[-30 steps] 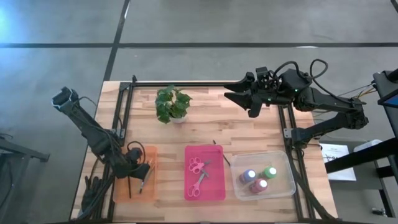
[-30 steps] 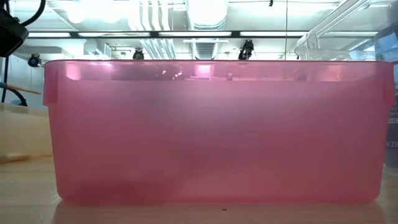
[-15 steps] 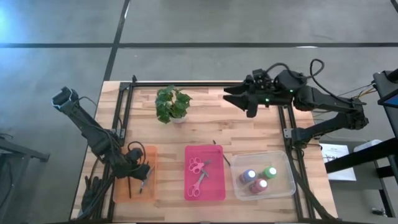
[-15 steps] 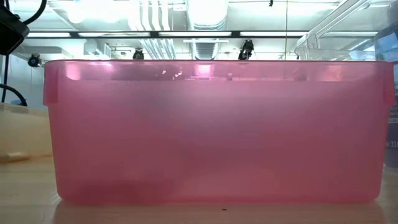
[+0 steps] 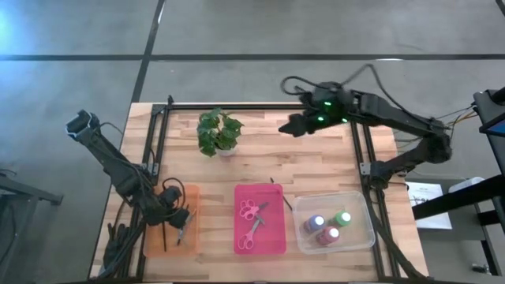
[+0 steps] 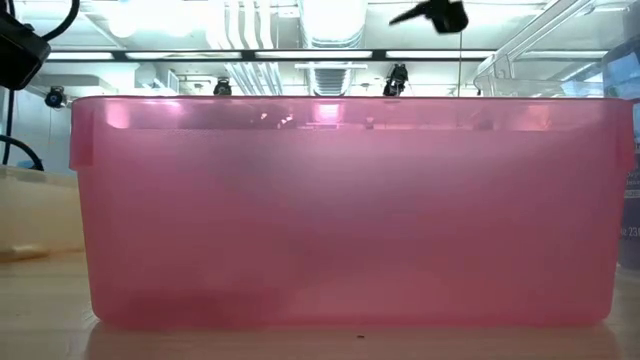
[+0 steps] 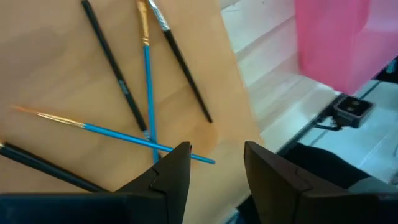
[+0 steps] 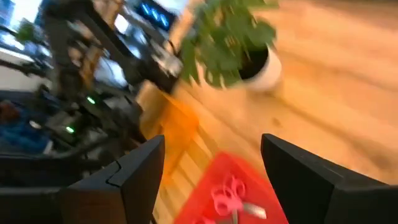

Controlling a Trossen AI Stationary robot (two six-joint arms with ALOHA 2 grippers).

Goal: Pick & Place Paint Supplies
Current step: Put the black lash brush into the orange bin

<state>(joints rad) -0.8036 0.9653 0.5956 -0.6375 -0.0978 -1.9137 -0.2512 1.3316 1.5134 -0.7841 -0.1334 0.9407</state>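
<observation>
Over the orange tray (image 5: 192,196) at the near left, my left gripper (image 7: 217,167) points down and is open. Nothing sits between its fingers. Several thin brushes lie flat on the tray floor below it, among them a blue-handled one (image 7: 147,74) and a dark one (image 7: 115,68). The pink tray (image 5: 274,237) holds two pink-handled scissors (image 5: 250,211). In the clear tray (image 5: 359,207) stand a green (image 5: 342,218), a blue-and-white (image 5: 316,223) and a pink-red paint bottle (image 5: 327,234). My right gripper (image 5: 293,127) hangs open, high over the table's far side.
A potted plant (image 5: 218,132) stands at the far middle of the table, left of my right gripper. A thin dark brush (image 5: 286,203) lies on the bare wood between the pink and clear trays. In the low view the pink tray's wall (image 6: 340,210) fills the picture.
My right gripper has come down a little and toward the table's left, and has tipped from about level to slanting down toward the plant and the trays. Its arm has stretched out over the far edge. My left arm has stayed over the orange tray.
</observation>
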